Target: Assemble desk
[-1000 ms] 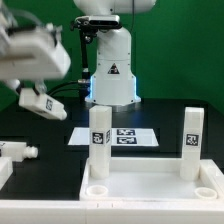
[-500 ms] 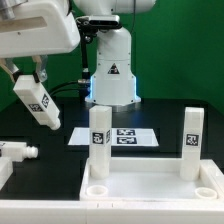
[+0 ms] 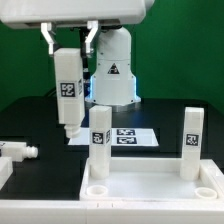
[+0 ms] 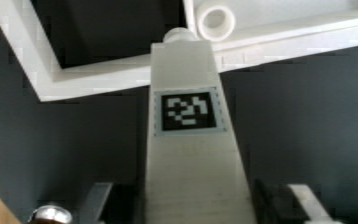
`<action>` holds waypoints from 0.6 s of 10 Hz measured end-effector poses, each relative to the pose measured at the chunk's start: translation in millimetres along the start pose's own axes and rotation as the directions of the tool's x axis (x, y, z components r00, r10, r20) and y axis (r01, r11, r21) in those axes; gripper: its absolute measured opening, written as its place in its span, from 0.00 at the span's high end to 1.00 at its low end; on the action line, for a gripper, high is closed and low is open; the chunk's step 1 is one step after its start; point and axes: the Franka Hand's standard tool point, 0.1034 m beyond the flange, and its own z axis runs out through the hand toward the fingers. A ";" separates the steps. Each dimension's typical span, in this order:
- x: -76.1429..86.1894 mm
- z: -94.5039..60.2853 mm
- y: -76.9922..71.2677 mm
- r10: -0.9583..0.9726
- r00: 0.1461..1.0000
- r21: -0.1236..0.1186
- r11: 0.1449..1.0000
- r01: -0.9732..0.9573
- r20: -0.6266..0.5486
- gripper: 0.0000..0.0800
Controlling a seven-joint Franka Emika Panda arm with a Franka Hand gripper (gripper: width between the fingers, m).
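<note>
A black worktop (image 3: pixel 35 122) is set before a green backdrop. A white desk leg (image 3: pixel 68 95) is pinched upright by the pincer (image 3: pixel 69 48), at eleven o'clock of the rimmed tabletop (image 3: pixel 150 192). The leg should be kept vertical, centred over a free corner socket (image 4: pixel 215 18), then lowered slowly.

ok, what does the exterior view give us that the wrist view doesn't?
Exterior only: first standing leg, second standing leg, loose leg lying flat, marker board, arm base.
Wrist only: the look down the held leg, its tip near a round socket in a corner of the tabletop; which corner, can't tell.
Both: gripper shut on the held leg, and the tabletop.
</note>
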 end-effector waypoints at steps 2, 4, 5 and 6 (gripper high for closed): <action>3.7 0.5 4.9 -0.003 0.997 -0.022 1.000 0.001 -0.082 0.64; -0.4 3.5 -31.7 0.046 0.997 -0.022 0.999 -0.048 -0.070 0.64; -5.6 7.1 -68.6 0.074 0.995 0.001 0.997 -0.074 -0.066 0.64; -9.1 11.2 -99.8 0.104 0.993 0.017 0.994 -0.104 -0.060 0.64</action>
